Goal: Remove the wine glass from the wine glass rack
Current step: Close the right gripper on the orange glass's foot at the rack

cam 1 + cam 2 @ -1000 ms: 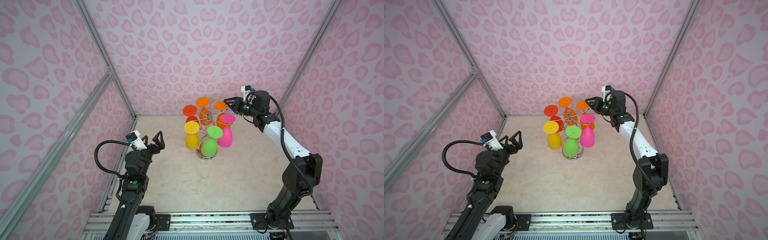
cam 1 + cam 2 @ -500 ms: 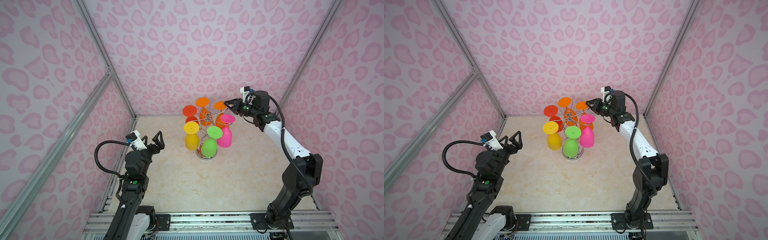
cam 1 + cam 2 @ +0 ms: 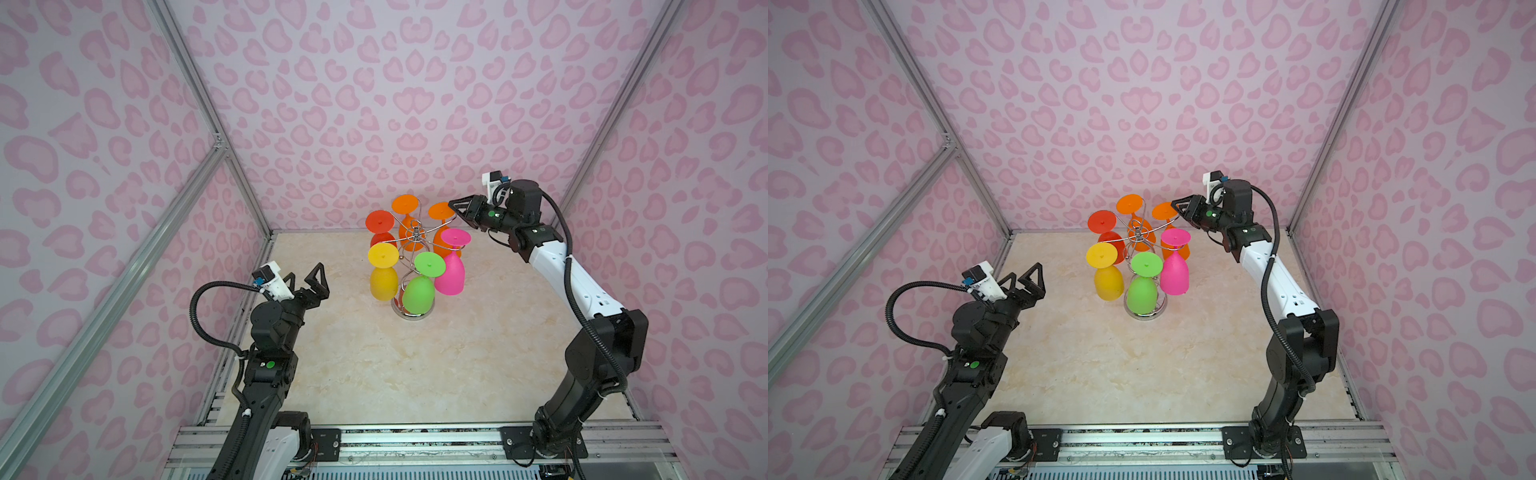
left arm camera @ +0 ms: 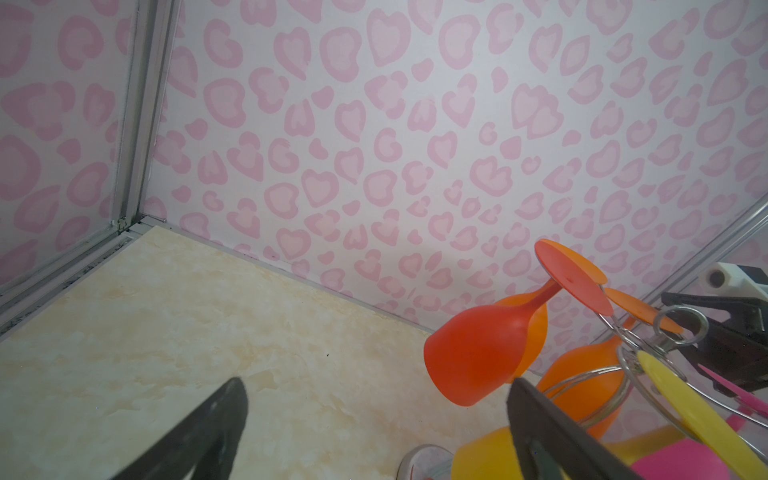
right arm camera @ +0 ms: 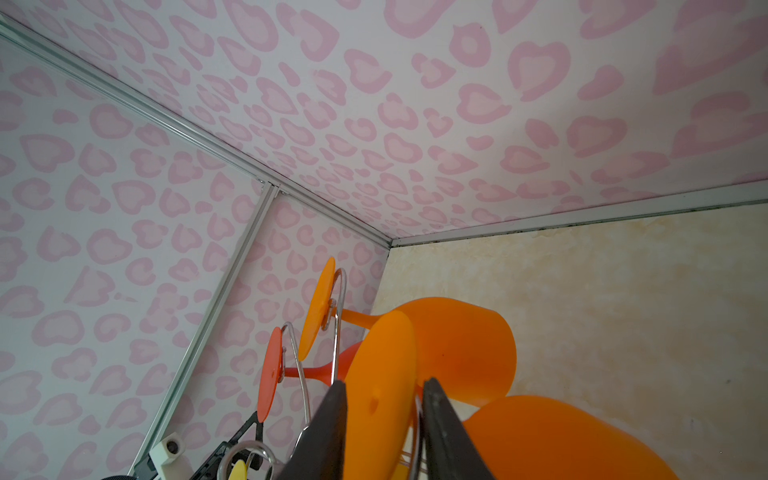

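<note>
Six glasses (image 3: pixel 419 295) hung on wine glass rack (image 3: pixel 414 236); none off yet.
Logged right gripper (image 5: pixel 384 382) closer than a second ago, jaws narrow astride foot of nearest orange wine glass (image 3: pixel 441 210), clamp not confirmable; left gripper (image 3: pixel 303 277) wide, well apart. Grasp likely next.

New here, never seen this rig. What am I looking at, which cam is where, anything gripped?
Two robot arms with two-finger grippers stand in a pink booth. Both top views look down from one overhead stereo camera; each wrist view rides on an arm. On the table a wine glass rack holds six upside-down glasses, such as the green glass. The left gripper is open and empty. The right gripper has its fingers either side of the foot of an orange glass; whether they clamp is unclear.
</note>
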`<state>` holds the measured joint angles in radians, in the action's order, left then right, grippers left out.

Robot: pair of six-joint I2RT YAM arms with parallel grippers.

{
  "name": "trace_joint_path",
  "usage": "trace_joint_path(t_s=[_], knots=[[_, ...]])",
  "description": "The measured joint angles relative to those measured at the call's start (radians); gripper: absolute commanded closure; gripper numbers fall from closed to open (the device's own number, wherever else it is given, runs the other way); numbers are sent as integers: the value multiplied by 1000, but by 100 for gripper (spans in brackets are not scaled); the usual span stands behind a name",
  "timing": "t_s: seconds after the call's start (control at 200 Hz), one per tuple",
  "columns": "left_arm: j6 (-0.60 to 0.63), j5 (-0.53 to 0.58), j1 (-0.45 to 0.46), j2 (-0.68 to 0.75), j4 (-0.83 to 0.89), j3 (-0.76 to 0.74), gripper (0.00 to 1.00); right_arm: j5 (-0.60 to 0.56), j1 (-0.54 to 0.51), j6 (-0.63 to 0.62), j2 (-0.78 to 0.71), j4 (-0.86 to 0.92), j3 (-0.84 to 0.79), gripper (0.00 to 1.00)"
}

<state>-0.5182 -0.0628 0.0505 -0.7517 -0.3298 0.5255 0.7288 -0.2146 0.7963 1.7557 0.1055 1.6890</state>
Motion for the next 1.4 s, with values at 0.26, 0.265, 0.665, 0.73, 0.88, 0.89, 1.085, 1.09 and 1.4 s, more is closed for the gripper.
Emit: trace_joint_path(t_s=[0.26,0.265,0.665,0.73,0.88,0.89,1.085,1.09,1.4], knots=[[0,0,0,-4,0,0,1,-2,1,-14,0,27,43,68],[0,0,0,-4,0,0,1,-2,1,-14,0,28,43,68],[0,3,0,-11,6,0,1,0,1,-46,0,83,50,67],[1,3,0,-11,6,0,1,-1,1,-47,0,93,56,67],[6,4,0,-11,6,-1,1,-12,3,-51,0,100,58,67],[7,5,0,-11,6,-1,1,-14,4,-51,0,101,58,67],[8,10,0,-11,7,-7,1,-22,6,-51,1,111,60,67],[8,10,0,-11,7,-7,1,-22,6,-51,2,111,60,67],[13,11,0,-10,8,-13,1,-16,5,-51,14,130,76,67]])
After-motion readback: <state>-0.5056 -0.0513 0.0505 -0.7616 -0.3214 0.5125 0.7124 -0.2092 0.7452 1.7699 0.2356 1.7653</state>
